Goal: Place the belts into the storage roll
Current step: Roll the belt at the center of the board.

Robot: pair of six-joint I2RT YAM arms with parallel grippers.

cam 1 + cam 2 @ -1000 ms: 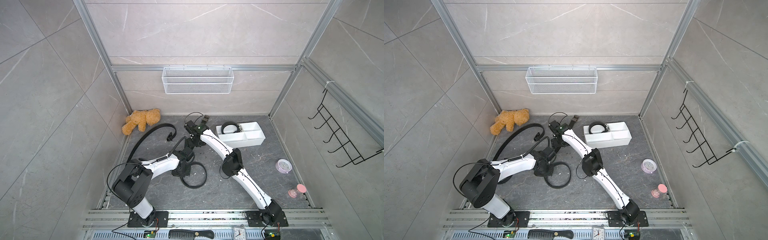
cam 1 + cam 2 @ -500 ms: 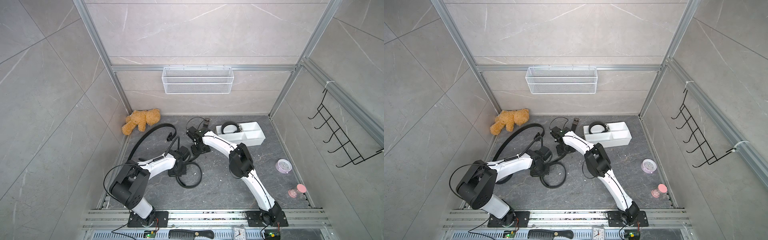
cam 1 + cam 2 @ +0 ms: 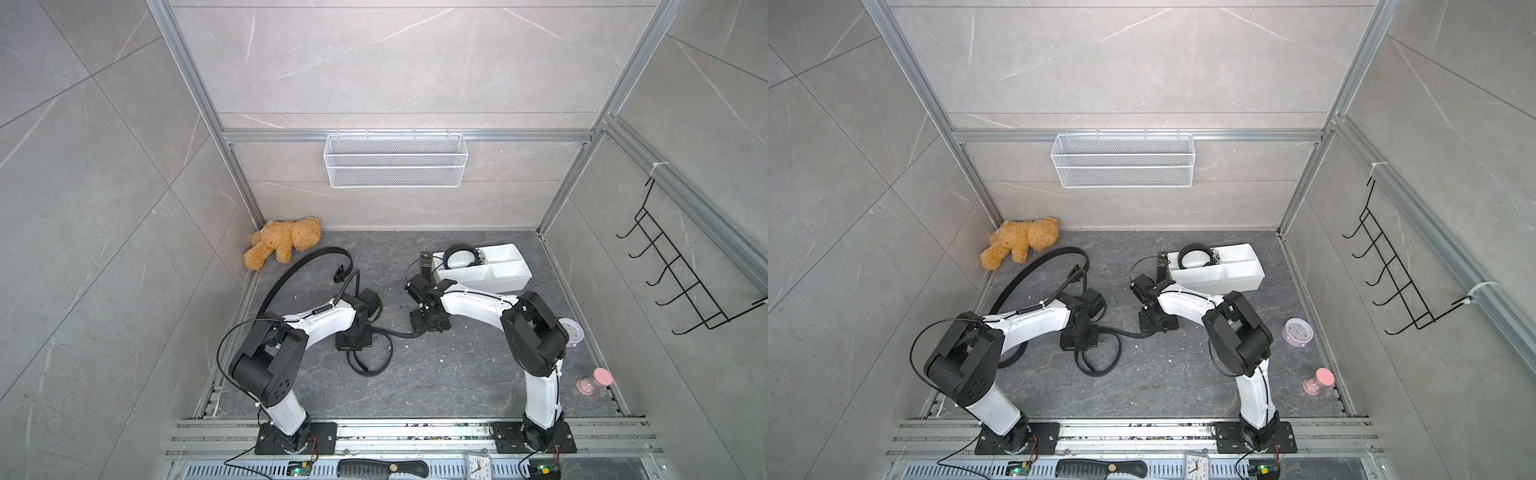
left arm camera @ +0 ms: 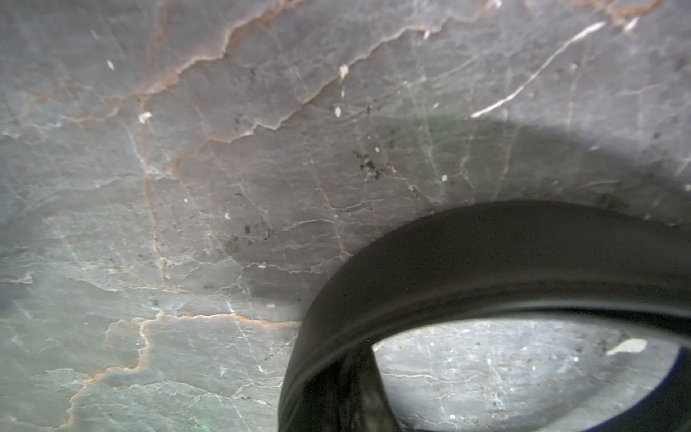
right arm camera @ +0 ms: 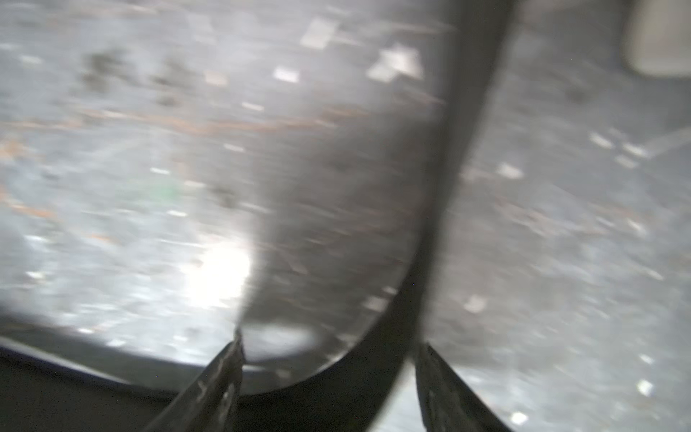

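The white storage roll stands at the back right, with one coiled belt in its left compartment. A second belt arcs along the floor at the left. A third belt lies looped mid-floor. My left gripper is shut on it, and one dark finger shows behind the strap. That belt's strand runs right to my right gripper. The right gripper stands open low over the floor, the strap passing between its fingers.
A teddy bear lies in the back left corner. A wire basket hangs on the back wall and a black hook rack on the right wall. A pink clock and a pink hourglass stand at the right.
My right gripper moved nearer and rightward, and now sits low over the belt. The floor loop has shrunk as a strand stretched out between the grippers.
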